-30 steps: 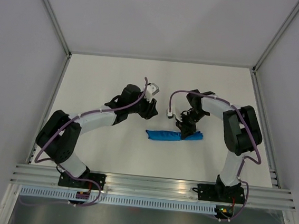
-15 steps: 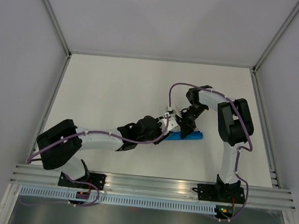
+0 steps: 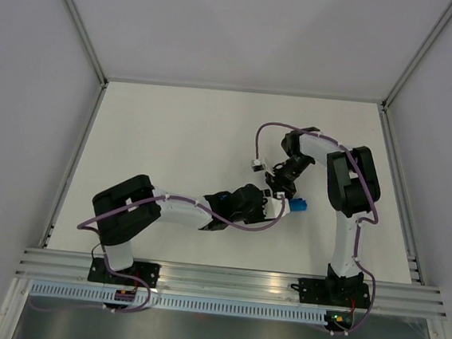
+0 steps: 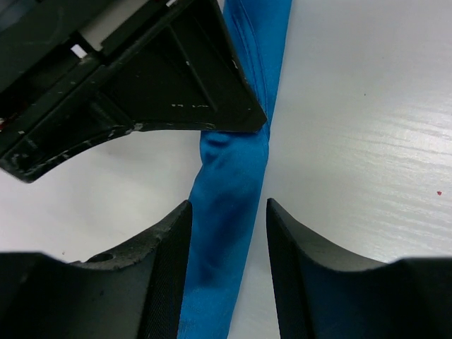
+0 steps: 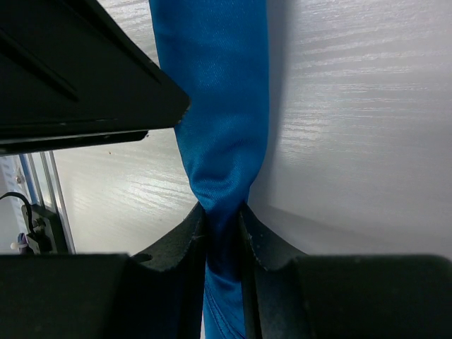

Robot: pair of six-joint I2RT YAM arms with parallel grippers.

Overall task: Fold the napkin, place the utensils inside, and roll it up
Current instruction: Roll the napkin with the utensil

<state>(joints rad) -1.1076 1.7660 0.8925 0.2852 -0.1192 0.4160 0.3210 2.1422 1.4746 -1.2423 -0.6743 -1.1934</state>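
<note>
From above, the left arm is seen to have been swung across within the last second; the left gripper (image 3: pixel 272 209) is now laid over the napkin (image 3: pixel 297 206), so that only the right end of the roll is shown where the whole roll was seen before, in the same place on the table (image 3: pixel 173 132); the right gripper (image 3: pixel 281 192) has hardly been moved.

At the left wrist, the jaws are spread astride the rolled napkin (image 4: pixel 233 169); no squeeze is shown yet.

At the right wrist, the jaws are pressed together on the napkin (image 5: pixel 212 92), which is pinched narrow between the fingertips (image 5: pixel 198 220).

No utensils are shown; they are judged to be wrapped inside. A second hold is judged to be in preparation, so that the roll can be tightened or finished.
</note>
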